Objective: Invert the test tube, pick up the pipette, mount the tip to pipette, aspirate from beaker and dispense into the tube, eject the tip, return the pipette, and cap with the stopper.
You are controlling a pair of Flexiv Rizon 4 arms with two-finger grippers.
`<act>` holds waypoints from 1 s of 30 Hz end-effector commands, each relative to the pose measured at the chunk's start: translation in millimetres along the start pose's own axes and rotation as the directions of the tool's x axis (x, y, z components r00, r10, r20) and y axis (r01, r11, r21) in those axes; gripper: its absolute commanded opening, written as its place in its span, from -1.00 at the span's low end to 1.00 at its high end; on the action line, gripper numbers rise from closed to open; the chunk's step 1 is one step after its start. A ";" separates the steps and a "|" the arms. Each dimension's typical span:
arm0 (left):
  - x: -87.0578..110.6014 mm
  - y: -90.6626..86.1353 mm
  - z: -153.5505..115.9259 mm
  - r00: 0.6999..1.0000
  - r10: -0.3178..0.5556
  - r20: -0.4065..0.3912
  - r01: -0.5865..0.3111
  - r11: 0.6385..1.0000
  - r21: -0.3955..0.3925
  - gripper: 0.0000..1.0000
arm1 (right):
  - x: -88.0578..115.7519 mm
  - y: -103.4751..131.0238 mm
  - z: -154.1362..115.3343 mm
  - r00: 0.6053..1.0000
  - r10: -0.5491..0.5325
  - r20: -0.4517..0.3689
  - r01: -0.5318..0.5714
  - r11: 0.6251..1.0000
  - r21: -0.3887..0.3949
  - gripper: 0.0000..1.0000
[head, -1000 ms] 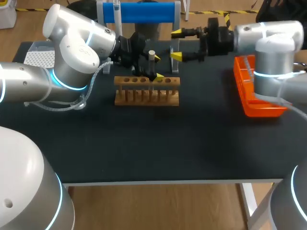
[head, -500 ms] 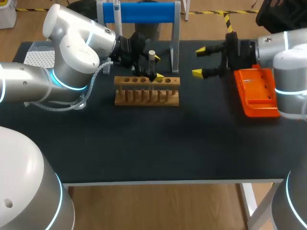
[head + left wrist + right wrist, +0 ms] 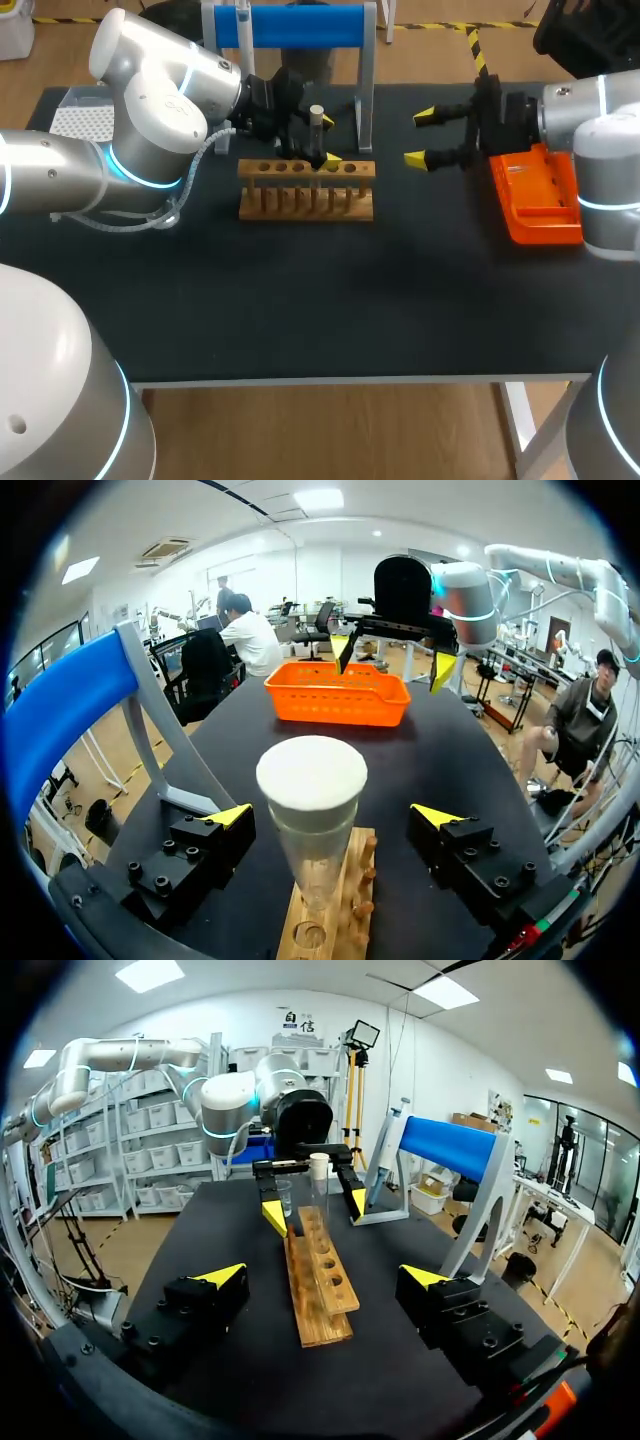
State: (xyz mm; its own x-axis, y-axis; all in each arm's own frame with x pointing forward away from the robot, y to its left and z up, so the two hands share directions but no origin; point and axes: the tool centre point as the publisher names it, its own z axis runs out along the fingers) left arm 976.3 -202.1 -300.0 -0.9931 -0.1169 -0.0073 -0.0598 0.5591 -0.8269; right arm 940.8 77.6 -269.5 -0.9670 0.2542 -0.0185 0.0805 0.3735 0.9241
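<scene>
Head view: white-capped test tube [image 3: 316, 128] upright in wooden rack [image 3: 306, 200].

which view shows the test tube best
Left wrist view: the test tube stands close up in the rack, white-topped, the left gripper open around it. Head view shows it small beside that gripper; right wrist view shows it far off.

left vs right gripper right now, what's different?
Left gripper is over the rack, its fingers flanking the stoppered tube without touching it; right gripper has nothing between its fingers. Left is at the rack; right hangs beside the orange basket. Both are open.
</scene>
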 end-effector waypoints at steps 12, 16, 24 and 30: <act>8.7 14.0 -17.5 0.999 -0.029 0.041 0.029 1.000 -0.003 1.00 | 0.3 0.0 -0.9 1.000 0.000 0.000 0.000 1.000 0.000 1.00; 12.7 20.0 -25.4 0.997 -0.046 0.065 0.047 0.999 -0.017 1.00 | 0.3 0.0 -0.9 1.000 0.000 0.000 0.000 1.000 0.000 1.00; 10.4 31.0 -44.6 0.993 -0.062 0.104 0.065 0.997 -0.031 1.00 | 0.3 0.0 -0.9 1.000 0.000 0.000 0.000 1.000 0.000 1.00; -2.0 40.4 -64.9 0.986 -0.075 0.149 0.082 0.996 -0.040 1.00 | 0.3 0.0 -0.9 1.000 0.000 0.000 0.000 1.000 0.000 1.00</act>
State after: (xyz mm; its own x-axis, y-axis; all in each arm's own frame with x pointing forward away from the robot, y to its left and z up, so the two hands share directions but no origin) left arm 971.8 -135.4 -301.5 -0.9602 -0.2779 -0.0292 -0.1432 0.5791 -0.8025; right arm 940.3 78.1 -269.7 -0.9665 0.2559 -0.0196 0.0802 0.3736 0.9241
